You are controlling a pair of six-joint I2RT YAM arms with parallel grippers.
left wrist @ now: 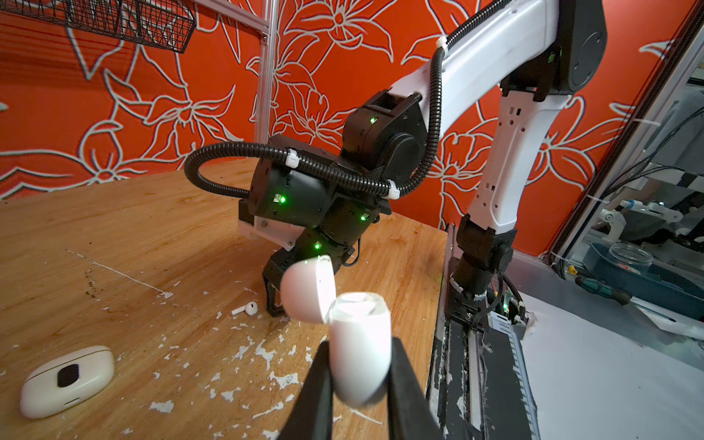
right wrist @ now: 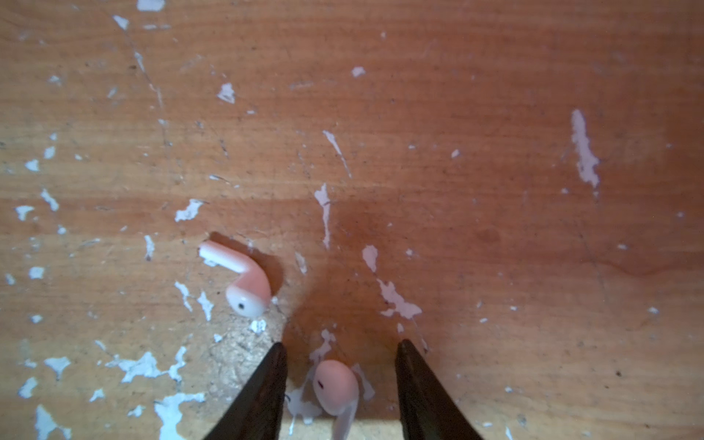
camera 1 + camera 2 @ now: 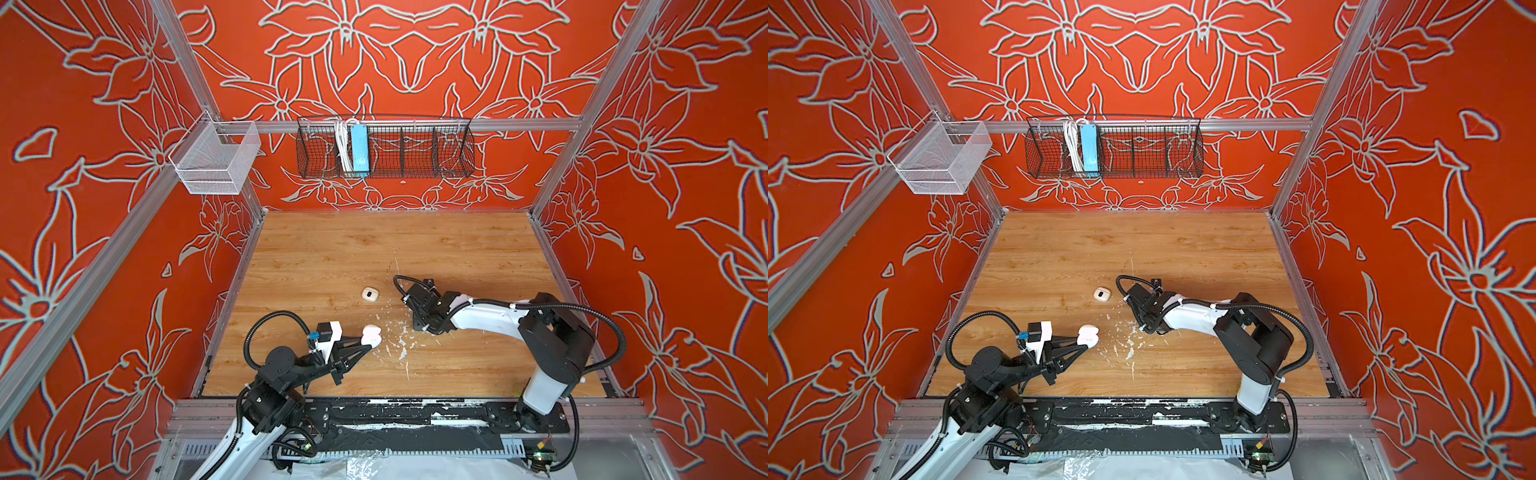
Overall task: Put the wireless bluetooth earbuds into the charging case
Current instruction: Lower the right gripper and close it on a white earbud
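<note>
My left gripper is shut on the white charging case, holding it above the table's front left with its lid flipped open. In the left wrist view the case sits squeezed between both fingers. My right gripper points down at the table and stands open. One of the wireless bluetooth earbuds lies between its fingers, with a gap on each side. The other earbud lies on the wood just beside it, also seen in the left wrist view. In both top views the right wrist hides the fingers and the earbuds.
A white rounded pod with a dark oval patch lies on the table behind the two grippers. White paint flecks cover the wood between the arms. A black wire basket and a white mesh basket hang on the walls.
</note>
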